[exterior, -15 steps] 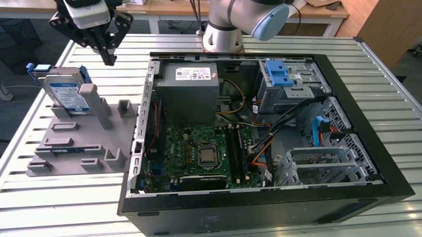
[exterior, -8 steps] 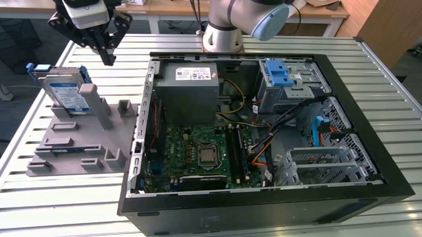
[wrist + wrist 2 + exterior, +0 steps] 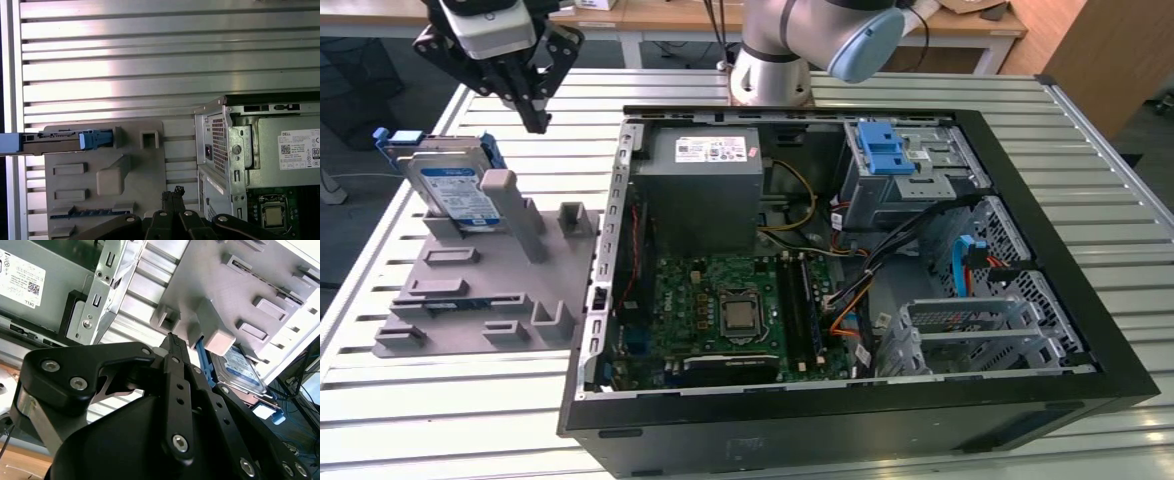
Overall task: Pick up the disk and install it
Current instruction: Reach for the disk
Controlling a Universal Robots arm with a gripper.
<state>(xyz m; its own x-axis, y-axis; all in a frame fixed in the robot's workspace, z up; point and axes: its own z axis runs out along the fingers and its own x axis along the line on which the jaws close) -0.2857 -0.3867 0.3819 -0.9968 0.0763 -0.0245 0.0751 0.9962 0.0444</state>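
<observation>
When read from the near edge of the worktop (image 3: 440,400), shows first an uncovered computer case (image 3: 854,440), motherboard (image 3: 720,300) and power supply (image 3: 707,190) bared. Finds, just beside the case toward the exterior view's left, a grey fixture (image 3: 467,275) flat on the slats. Finds the disk (image 3: 454,190) upright in a slot at that fixture's far corner, blue carrier round it. Gives the label face of the disk (image 3: 240,367) in the second wrist view (for the disk (image 3: 55,141) in the first wrist view, a thin edge with a blue tab). Farther still, above the worktop's far corner, catches the gripper (image 3: 534,122), fingers pressed together, pinching nothing, clear of the disk; gripper (image 3: 172,338) (image 3: 175,191) equally closed in both wrist views.
</observation>
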